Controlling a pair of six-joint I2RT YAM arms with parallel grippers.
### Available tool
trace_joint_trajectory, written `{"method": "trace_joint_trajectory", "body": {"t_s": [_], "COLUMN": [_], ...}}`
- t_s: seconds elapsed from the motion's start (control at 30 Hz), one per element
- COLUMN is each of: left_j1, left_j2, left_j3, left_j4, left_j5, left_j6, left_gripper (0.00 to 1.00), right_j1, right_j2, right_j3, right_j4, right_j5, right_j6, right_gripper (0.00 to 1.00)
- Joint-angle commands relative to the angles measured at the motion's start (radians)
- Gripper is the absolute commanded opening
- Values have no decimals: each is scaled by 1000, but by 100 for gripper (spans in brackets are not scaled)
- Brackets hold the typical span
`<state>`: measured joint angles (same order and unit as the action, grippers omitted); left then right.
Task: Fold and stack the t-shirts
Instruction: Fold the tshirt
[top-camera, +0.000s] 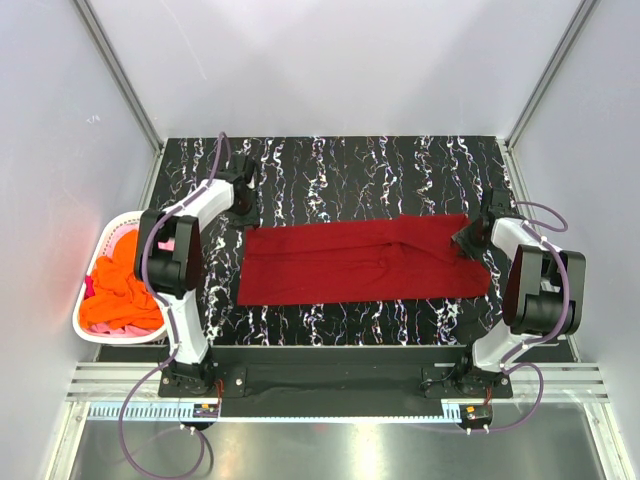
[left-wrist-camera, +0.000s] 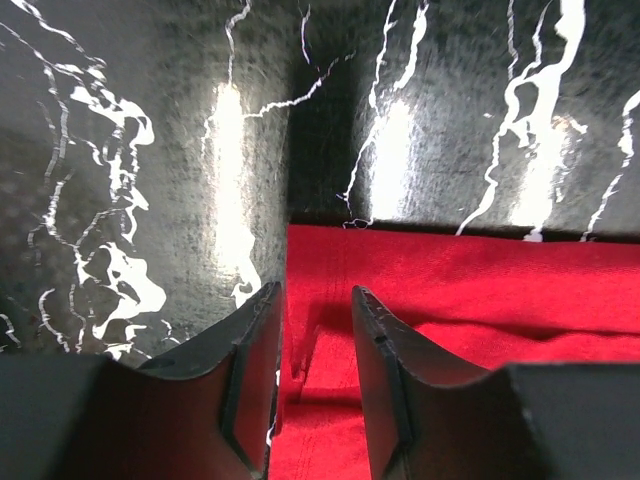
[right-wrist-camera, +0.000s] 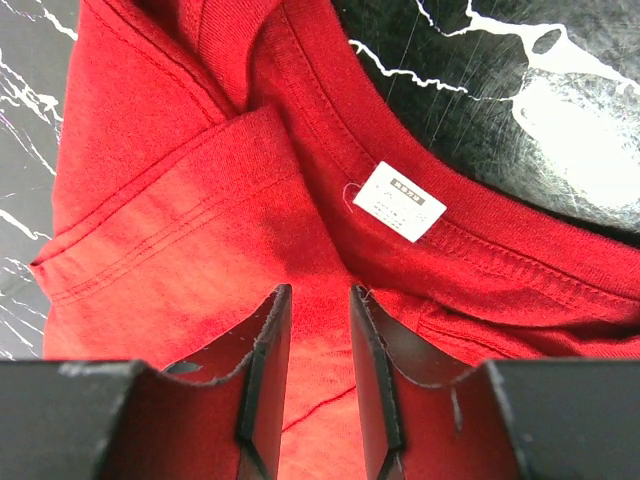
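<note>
The dark red t-shirt (top-camera: 360, 262) lies on the black marbled surface (top-camera: 350, 170) as one long folded strip. One short end is near the white basket (top-camera: 110, 228) and the collar end is well away from it. My left end effector (left-wrist-camera: 315, 292) sits at the strip's corner on the basket side. Its fingers are apart, with red cloth lying flat beneath the open gap, so I judge it not yet clamped on the shirt. My right end effector (right-wrist-camera: 320, 290) is at the end far from the basket, just beside the collar (right-wrist-camera: 330, 90) and its white label (right-wrist-camera: 400, 200). Its fingers are likewise open above the cloth.

My main worry is how many layers each pinch will hold. If I grip only the top layer at either end, lifting will peel the fold open rather than carry the strip over. At the collar end, a sleeve hem lies folded under my fingers and could slide out and leave a lump. Unequal lift between my two arms would skew the strip, so the edges would not meet. At the basket-side corner I have yet to grip cloth close to its edge, and a sharp pull could then slip it free. The orange t-shirt (top-camera: 120, 295) and the pink t-shirt (top-camera: 128, 237) are heaped in the basket. A wide swing on that side could brush its rim.
</note>
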<state>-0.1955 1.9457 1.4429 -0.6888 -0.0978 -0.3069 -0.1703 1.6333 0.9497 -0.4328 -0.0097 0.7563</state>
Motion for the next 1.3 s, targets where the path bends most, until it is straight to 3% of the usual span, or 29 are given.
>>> {"method": "trace_joint_trajectory", "body": {"t_s": [0.0, 0.2, 0.3, 0.4, 0.43, 0.47, 0.83, 0.9, 0.93, 0.97, 1.07, 1.17, 1.27], "left_j1": [1, 1, 1, 2, 1, 1, 18, 16, 18, 16, 11, 5, 14], "left_j2": [5, 48, 76, 107, 114, 119, 111, 111, 107, 98, 39, -31, -76], "left_j3": [-7, 19, 53, 91, 99, 105, 155, 174, 178, 183, 182, 150, 87], "left_j4": [17, 18, 17, 17, 17, 15, 14, 8, 2, -3, -8, -17, -8], "left_j5": [24, 18, 12, 21, 23, 26, -8, 0, -5, -9, -26, -23, 119], "left_j6": [2, -4, -3, 0, -1, -1, -69, -64, -64, -64, -46, -58, -121], "left_gripper": [41, 39, 20, 0, 0, 0, 0, 9, 24, 32, 46, 48, 49], "right_j1": [0, -1, 0, 0, -1, 0, -1, -1, 0, 0, 0, 0, 0], "right_j2": [-27, -4, 13, 48, 63, 72, 56, 50, 40, 39, 23, -6, -24], "right_j3": [12, 12, 17, 37, 38, 40, 83, 98, 103, 109, 127, 123, 95], "right_j4": [5, 6, 6, 9, 19, 19, 23, 23, 23, 22, -1, -40, -61], "right_j5": [11, 13, 48, 73, 80, 86, 168, 162, 151, 146, 113, 71, 16], "right_j6": [-8, -3, -8, -18, -21, -25, -97, -109, -113, -117, -121, -81, -35], "right_gripper": [37, 38, 36, 26, 4, 0, 0, 0, 0, 0, 4, 22, 33]}}
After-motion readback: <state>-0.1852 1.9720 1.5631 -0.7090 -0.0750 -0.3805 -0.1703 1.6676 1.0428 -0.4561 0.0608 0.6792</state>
